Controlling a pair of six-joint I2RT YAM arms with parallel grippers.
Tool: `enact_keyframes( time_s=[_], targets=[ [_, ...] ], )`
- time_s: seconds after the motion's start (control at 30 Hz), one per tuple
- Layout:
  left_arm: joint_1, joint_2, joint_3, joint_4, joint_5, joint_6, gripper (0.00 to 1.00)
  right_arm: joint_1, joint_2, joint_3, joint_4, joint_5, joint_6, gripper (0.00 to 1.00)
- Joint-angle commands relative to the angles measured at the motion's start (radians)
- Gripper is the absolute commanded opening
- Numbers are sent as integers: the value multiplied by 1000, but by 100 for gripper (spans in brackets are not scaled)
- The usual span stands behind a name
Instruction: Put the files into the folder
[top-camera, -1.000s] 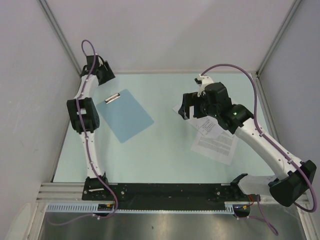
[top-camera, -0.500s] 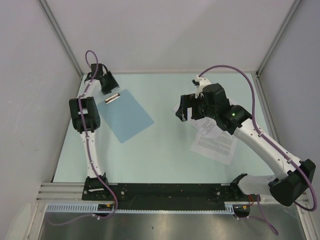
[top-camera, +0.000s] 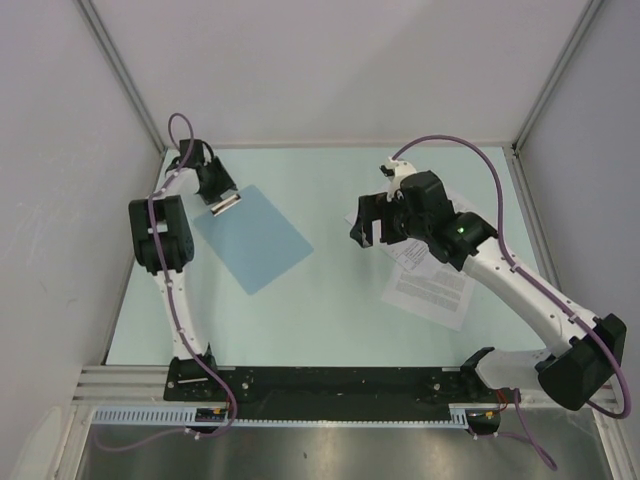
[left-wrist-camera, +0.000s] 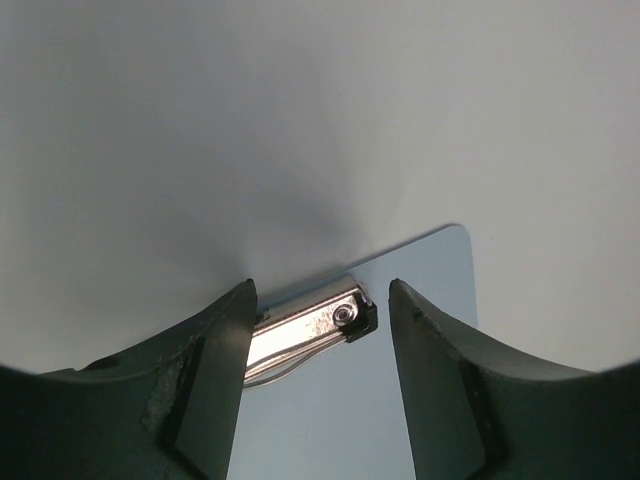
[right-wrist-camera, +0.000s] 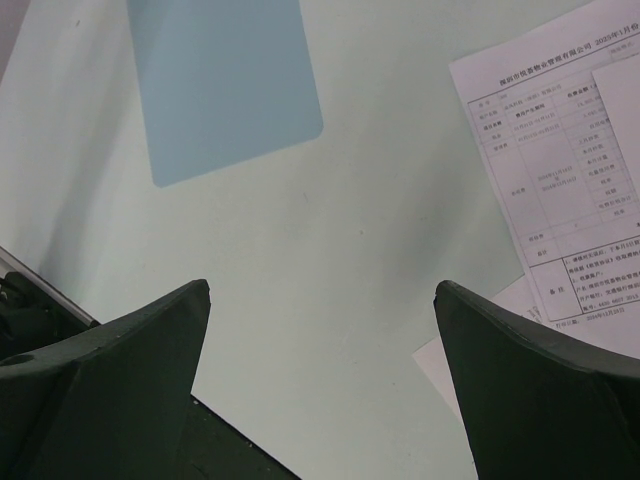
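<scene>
I read the overhead view as a clock, with twelve at the far wall. The folder (top-camera: 252, 238) lay flat on the pale green table (top-camera: 330, 330) at about ten o'clock from the table's middle, turned at a slant. Its silver clip (top-camera: 227, 204) was on the short edge that pointed toward eleven. The left gripper (top-camera: 222, 190) sat low at that clip end.

On the left wrist feed, the left gripper (left-wrist-camera: 320, 300) had its jaws apart, one on each side of the clip (left-wrist-camera: 310, 325). The finger (left-wrist-camera: 215, 370) at nine o'clock overlapped the clip partway along. A sliver of space showed between the clip and the other finger, so I called that claw open and not clamped. The blue board (left-wrist-camera: 400, 380) ran off toward five o'clock.

The files (top-camera: 432, 290) lay at about four o'clock from the table's middle, well apart from the folder. They were overlapping white sheets, and my right arm partly covered them. The right gripper (top-camera: 365, 225) hung above bare table between folder and files, nearer the files.

On its wrist feed, the right gripper (right-wrist-camera: 322, 290) was spread wide and held nothing. The folder (right-wrist-camera: 225, 85) showed at eleven o'clock in that frame. The files (right-wrist-camera: 560, 170) showed at two o'clock, and the top sheet carried a printed table.
</scene>
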Motion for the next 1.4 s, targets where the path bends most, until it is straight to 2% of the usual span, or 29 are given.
enact_keyframes(
  time_s=[0.0,0.1,0.2,0.23,0.43,0.57,0.73,0.87,0.93,1.03,1.1,1.13,1.2,1.23,1.27,1.37],
  targets=[
    [6,-126,-172,-51,-7,-27,63,7,5,-11,51,-9,4,100],
    [0,-206,-255,-78,-10,-6,64,7,27,-9,63,-25,8,100],
    [-8,-331,-422,-45,-7,-18,64,8,48,-9,72,-29,8,100],
    [-11,-365,-522,-29,-4,-18,65,8,53,-9,74,-24,7,100],
    [-11,-704,-874,38,-19,-62,67,7,137,-15,88,0,16,100],
    [-23,-909,-990,8,-41,-50,73,1,214,-19,109,25,74,100],
    [-60,-1060,-952,-118,-127,63,80,-21,287,-23,114,34,103,100],
    [-124,-1074,-918,-181,-193,216,84,-29,369,-34,138,-88,68,100],
    [-222,-1047,-864,-259,-270,259,84,-18,393,-46,152,-156,71,100],
    [-351,-979,-783,-292,-274,316,82,-44,378,-101,190,-104,117,100],
    [-448,-956,-751,-255,-241,313,81,-74,348,-127,203,-70,143,100],
    [-473,-953,-746,-185,-196,303,81,-122,338,-146,201,-47,165,100],
    [-529,-928,-744,-88,-45,234,81,-188,297,-173,206,-41,192,100],
    [-543,-916,-757,38,9,203,80,-223,282,-211,213,-61,224,100],
    [-557,-902,-763,100,81,133,80,-304,262,-235,233,-79,238,100],
    [-626,-824,-749,285,116,7,76,-441,179,-325,267,-136,286,100]
  ],
)
